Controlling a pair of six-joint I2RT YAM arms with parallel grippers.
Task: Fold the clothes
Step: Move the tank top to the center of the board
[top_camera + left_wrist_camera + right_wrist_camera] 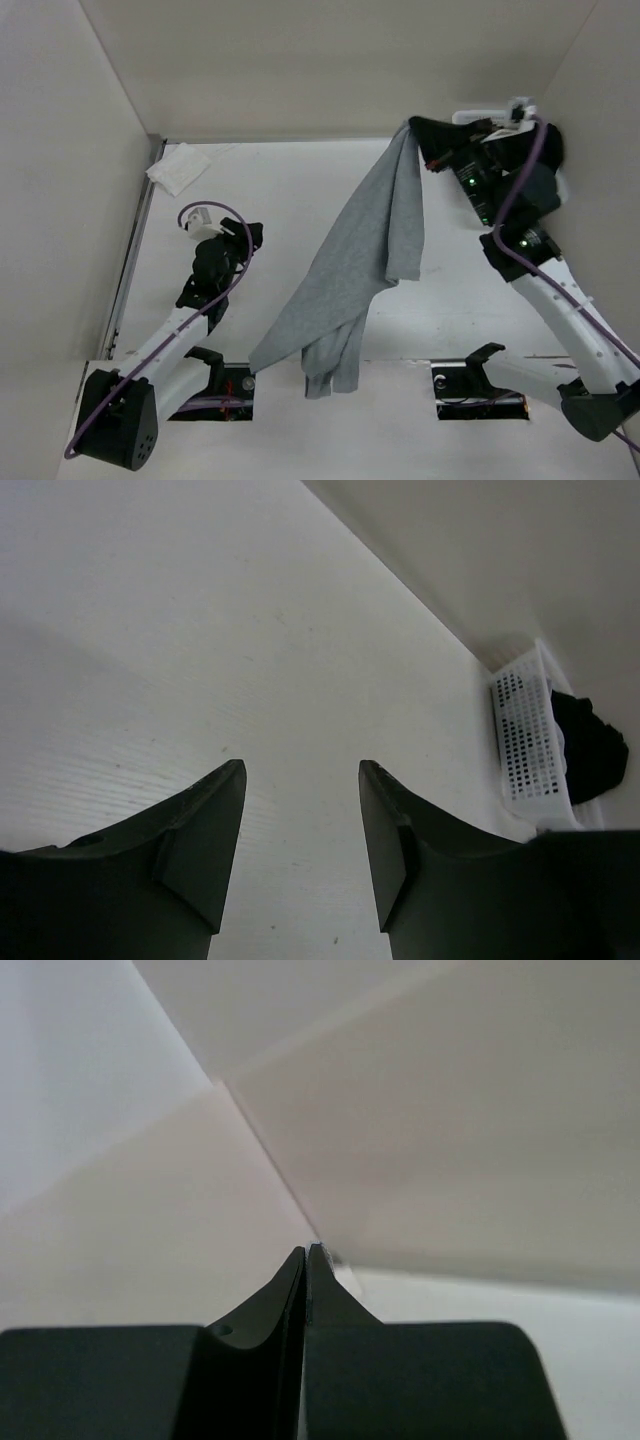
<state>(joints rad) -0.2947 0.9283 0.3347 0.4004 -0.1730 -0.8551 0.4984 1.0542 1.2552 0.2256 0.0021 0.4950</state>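
Clothes (365, 255) in right claw (306, 1254), aloft

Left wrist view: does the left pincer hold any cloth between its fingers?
No, the left pincer is open: its fingers stand wide apart, with only bare table between them.

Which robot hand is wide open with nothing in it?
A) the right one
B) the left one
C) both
B: the left gripper has its fingers apart with only the table between them; the right gripper is pinched shut, the grey garment hanging from it.
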